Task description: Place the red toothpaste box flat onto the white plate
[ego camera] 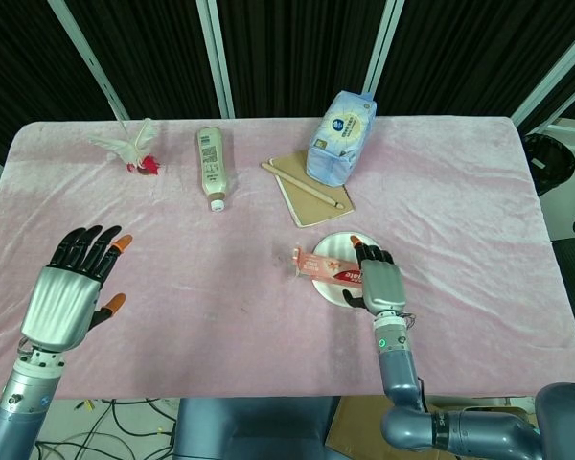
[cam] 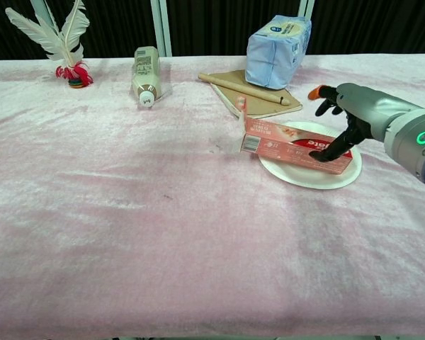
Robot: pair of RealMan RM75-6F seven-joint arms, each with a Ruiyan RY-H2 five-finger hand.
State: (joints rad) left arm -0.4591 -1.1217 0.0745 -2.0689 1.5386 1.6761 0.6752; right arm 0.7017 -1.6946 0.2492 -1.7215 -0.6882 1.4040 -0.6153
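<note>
Nearly done, by the look of it; red toothpaste box [cam: 297, 144] lying flat across the white plate [cam: 332, 177], long axis left to right in the chest view, open-flapped end poking past the plate's left rim over the pink surface [cam: 163, 227]; right robot hand [cam: 338, 117] with dark fingers on the box's right end, spread open around it, already let go; left robot hand [ego camera: 67, 287] spread and holding nothing, well apart; only withdrawal left.
</note>
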